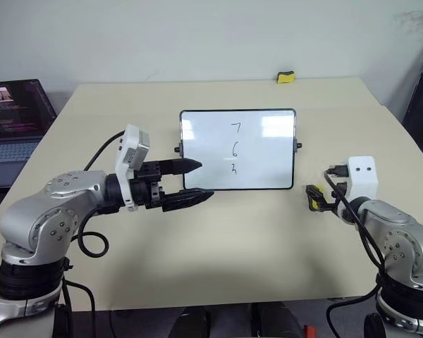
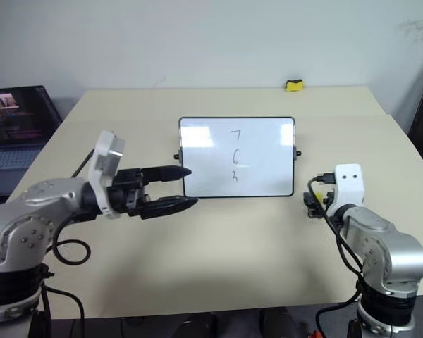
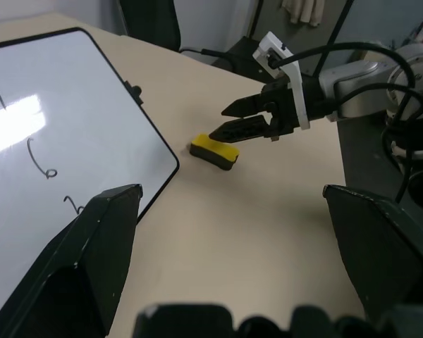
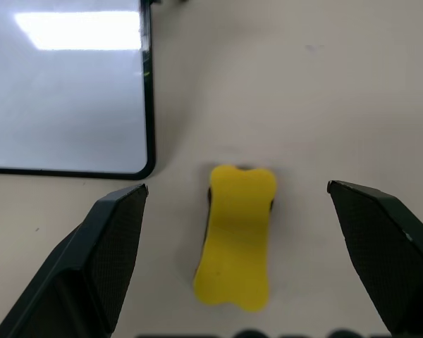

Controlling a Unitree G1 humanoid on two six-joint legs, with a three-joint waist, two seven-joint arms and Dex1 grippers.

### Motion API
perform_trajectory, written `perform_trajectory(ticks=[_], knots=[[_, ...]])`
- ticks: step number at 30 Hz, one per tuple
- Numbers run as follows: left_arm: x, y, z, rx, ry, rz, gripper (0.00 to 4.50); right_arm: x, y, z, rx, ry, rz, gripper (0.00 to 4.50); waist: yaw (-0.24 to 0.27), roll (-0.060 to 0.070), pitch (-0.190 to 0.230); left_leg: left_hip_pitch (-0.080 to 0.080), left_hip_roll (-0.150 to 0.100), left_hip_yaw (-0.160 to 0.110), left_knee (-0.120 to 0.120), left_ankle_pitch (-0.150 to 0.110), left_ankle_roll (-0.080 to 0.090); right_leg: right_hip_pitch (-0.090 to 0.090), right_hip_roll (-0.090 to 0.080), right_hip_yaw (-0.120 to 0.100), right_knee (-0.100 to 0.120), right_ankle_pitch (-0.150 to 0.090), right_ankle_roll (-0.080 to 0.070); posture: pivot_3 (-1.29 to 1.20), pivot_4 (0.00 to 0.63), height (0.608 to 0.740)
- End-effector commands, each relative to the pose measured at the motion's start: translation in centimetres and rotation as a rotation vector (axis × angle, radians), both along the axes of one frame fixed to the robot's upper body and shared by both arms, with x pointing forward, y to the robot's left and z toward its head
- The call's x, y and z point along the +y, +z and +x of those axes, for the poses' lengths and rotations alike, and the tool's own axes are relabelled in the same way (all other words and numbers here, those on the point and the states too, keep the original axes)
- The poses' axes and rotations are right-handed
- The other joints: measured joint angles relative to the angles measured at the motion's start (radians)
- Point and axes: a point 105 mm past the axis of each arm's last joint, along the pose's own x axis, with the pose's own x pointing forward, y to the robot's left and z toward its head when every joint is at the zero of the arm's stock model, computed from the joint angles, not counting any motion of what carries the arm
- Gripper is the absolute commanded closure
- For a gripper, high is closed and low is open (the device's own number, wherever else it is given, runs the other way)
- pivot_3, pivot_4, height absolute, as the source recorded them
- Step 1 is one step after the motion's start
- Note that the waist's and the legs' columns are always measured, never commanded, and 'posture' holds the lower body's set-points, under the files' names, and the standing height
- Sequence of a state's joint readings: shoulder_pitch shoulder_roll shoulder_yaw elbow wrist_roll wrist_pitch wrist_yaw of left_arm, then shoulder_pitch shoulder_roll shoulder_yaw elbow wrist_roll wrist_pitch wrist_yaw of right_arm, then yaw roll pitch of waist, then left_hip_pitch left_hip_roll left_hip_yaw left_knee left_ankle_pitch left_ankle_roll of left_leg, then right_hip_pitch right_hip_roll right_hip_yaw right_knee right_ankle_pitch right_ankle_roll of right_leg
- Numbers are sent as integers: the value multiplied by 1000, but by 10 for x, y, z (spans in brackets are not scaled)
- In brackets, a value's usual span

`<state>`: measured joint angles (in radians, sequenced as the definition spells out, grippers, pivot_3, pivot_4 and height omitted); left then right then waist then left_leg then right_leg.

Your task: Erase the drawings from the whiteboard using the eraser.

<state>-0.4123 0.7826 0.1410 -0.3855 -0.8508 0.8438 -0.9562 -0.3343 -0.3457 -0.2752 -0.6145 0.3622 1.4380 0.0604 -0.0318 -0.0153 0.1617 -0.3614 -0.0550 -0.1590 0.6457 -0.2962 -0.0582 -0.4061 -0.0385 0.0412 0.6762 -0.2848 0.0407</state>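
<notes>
Pickup step in hand: right gripper (image 3: 222, 121) is hovering over the eraser (image 4: 236, 236), jaws spread wide, holding nothing. Eraser is lying on the table (image 1: 218, 274) just beside the board (image 1: 268, 151), apart from its frame. Drawings (image 1: 234, 148) are sitting unwiped. Next move calls for lowering and closing across the block. Left gripper (image 1: 196, 182) is hanging open, empty, at the board's other side. Right wrist view is showing the eraser framed between the fingers; head views are showing it partly covered by the gripper.

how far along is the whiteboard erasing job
Nothing is erased: the three black hand-drawn marks remain on the small black-framed whiteboard. In hand: the open right gripper hovers over the yellow sponge eraser, not gripping it. Left: grasping and wiping. The left gripper is open, holding nothing.
</notes>
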Motion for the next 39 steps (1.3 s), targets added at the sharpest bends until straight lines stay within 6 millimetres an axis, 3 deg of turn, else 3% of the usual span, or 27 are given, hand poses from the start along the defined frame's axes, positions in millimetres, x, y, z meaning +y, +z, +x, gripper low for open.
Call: perform_trajectory(ticks=[1, 12, 32, 35, 39], knots=[[-5, -6, -1, -76, -25, 62, 0, 4, 0, 2, 1, 1, -11, 27, 0, 0, 0, 0, 0, 0, 0, 0, 0, 0, 0, 0, 0, 0, 0, 0, 150, 740], [-17, -18, -10, -111, -91, 96, 0, 4, -19, 12, 31, -13, -20, 27, 0, 0, 0, 0, 0, 0, 0, 0, 0, -1, 0, 1, 0, 0, 0, 0, 150, 740], [-19, -11, -7, -173, -60, 97, 0, -6, -30, 20, 42, -112, 28, 27, -1, 0, 0, 0, 0, 0, 0, 0, 0, -1, 0, 1, 0, 0, 0, 0, 150, 740], [-19, -11, -8, -173, -61, 99, 0, -6, -30, 20, 42, -114, 27, 621, -1, 0, 0, 0, 0, 0, 0, 0, 0, -1, 0, 1, 1, 0, 0, 0, 150, 740], [-19, -11, -8, -174, -62, 99, 0, -7, -30, 20, 40, -123, 27, 2049, -1, 0, 0, 0, 0, 0, 0, 0, 0, -1, 0, 1, 1, 0, 0, 0, 150, 740]])
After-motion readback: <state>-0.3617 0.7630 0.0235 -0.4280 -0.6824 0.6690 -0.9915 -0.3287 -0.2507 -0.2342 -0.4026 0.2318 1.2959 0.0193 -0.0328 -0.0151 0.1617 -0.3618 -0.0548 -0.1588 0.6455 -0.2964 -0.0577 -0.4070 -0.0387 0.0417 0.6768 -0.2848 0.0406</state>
